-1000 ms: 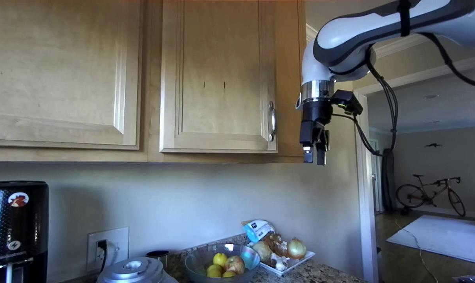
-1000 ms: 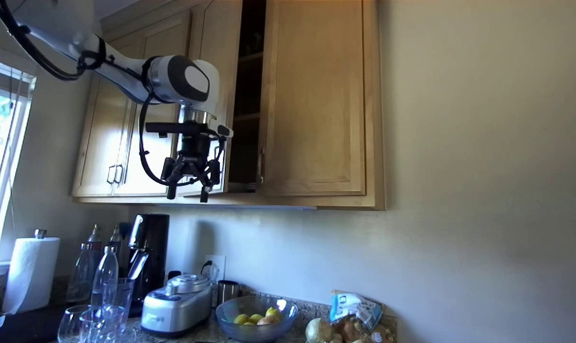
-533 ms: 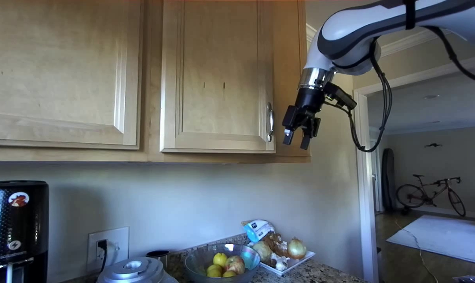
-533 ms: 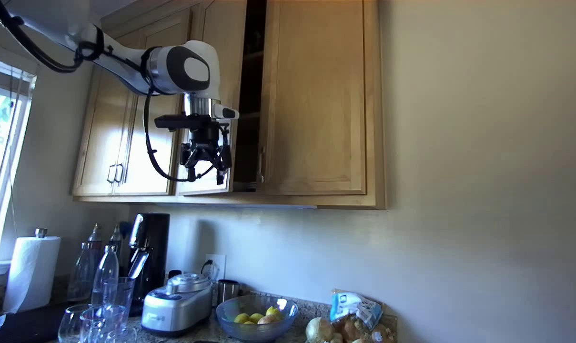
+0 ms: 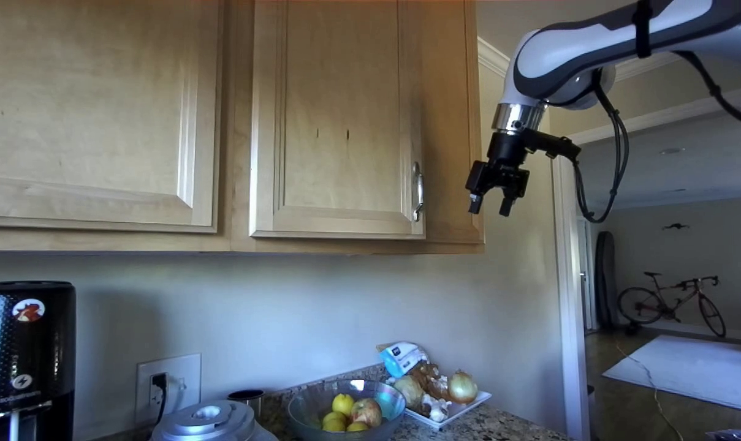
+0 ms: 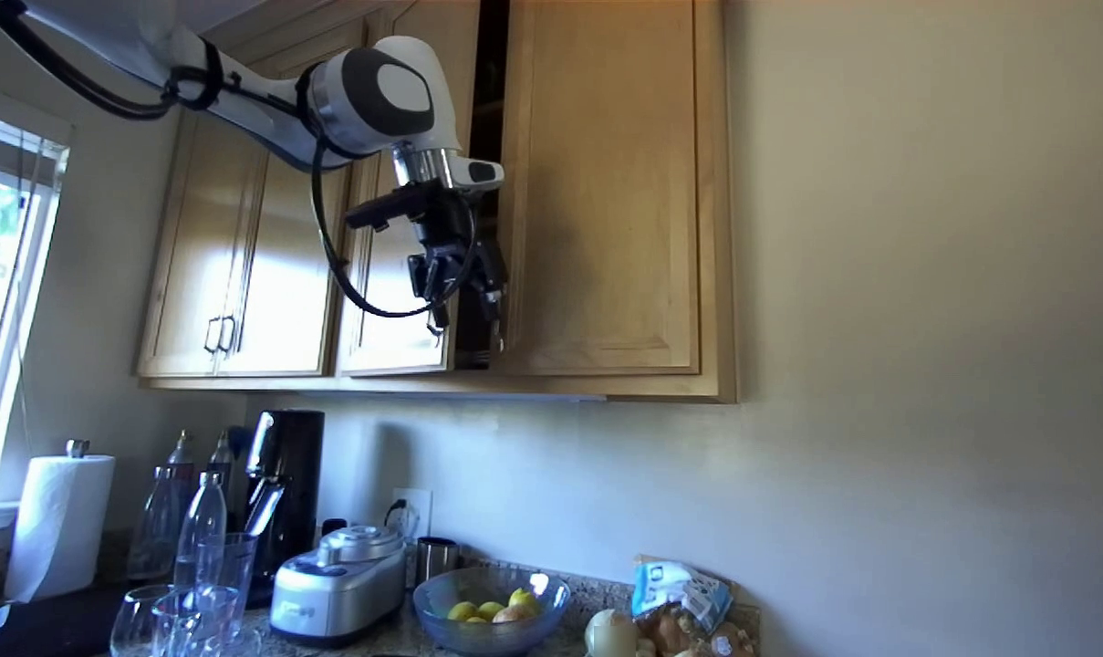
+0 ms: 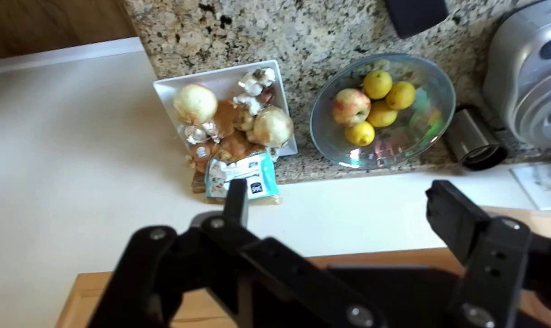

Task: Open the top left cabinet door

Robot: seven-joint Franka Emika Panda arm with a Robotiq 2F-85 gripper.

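Claw [image 5: 490,207] near top L door [image 5: 345,122], apart from its handle [image 5: 418,192]; fingers [image 7: 457,218] spread wide, nothing gripped. Door's ajar, dark gap [image 6: 488,137] btwn it & R-hand door [image 6: 606,182]. In an ext. view, arm [image 6: 369,105] blocks part of both L door & gap. Below, on counter [image 7: 293,27]: tray [image 7: 225,82] w/ onions [image 7: 195,104], bowl [image 7: 444,98] w/ 1 apple [image 7: 351,107] + 4 lemons [image 7: 378,84], metal cup [image 7: 476,136], silver machine [image 7: 530,82].
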